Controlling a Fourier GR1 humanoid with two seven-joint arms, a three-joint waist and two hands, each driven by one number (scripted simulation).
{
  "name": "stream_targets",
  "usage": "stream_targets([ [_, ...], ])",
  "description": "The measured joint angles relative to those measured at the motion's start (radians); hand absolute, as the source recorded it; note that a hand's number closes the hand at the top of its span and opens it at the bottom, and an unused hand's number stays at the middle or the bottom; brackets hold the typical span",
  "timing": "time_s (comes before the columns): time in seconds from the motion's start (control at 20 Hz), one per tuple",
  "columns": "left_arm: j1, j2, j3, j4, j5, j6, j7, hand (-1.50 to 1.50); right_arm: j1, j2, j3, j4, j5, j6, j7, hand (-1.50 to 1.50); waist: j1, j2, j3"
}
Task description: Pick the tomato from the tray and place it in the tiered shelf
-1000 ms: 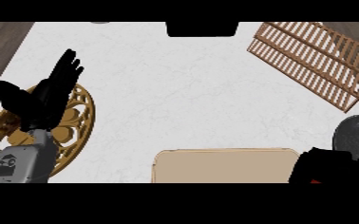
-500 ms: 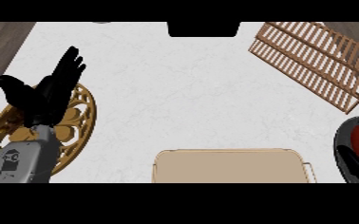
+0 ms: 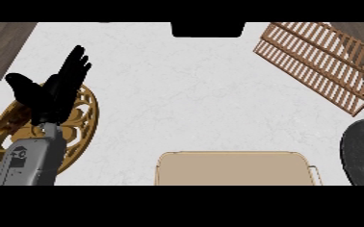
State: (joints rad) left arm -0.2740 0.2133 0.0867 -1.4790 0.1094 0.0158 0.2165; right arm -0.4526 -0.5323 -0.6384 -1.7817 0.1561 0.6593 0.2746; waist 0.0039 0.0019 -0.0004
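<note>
The beige tray lies at the near edge of the counter, centre-right, and its visible part carries nothing. No tomato shows anywhere in the head view. The wooden slatted tiered shelf lies at the far right corner. My left hand rests open at the left with its fingers pointing up, over a gold ornamental round stand. My right hand is out of view. A dark grey rounded shape cuts in at the right edge, and I cannot tell what it is.
A black rectangular object sits at the counter's far edge, centre. The white marble counter stretches between the tray and the shelf. Dark wood floor shows past the far left corner.
My right hand, with something red by it at the lower right, has slid out past the right edge. The left hand has shifted slightly right and toward the far edge.
</note>
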Motion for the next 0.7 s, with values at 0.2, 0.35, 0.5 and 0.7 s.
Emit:
stream_targets([
  [0.2, 0.004, 0.0, 0.002, -0.017, 0.001, -0.006, 0.01, 0.0, -0.044, -0.096, -0.026, 0.208, 0.02, -0.018, -0.115, 1.5, 0.004, 0.001, 0.001],
  [0.35, -0.002, 0.007, 0.008, -0.034, 0.011, -0.015, 0.038, 0.0, -0.065, -0.142, -0.011, 0.347, 0.06, -0.054, -0.214, 1.5, 0.006, 0.001, 0.001],
  [0.5, 0.02, 0.003, 0.006, -0.037, 0.004, -0.02, 0.017, 0.0, -0.076, -0.192, -0.005, 0.492, 0.092, -0.078, -0.333, 1.5, 0.008, 0.002, 0.001],
  [0.7, 0.003, 0.011, 0.019, -0.018, 0.006, -0.031, 0.021, 0.0, -0.132, -0.238, 0.04, 0.659, 0.138, -0.13, -0.442, 1.5, 0.009, 0.002, 0.001],
])
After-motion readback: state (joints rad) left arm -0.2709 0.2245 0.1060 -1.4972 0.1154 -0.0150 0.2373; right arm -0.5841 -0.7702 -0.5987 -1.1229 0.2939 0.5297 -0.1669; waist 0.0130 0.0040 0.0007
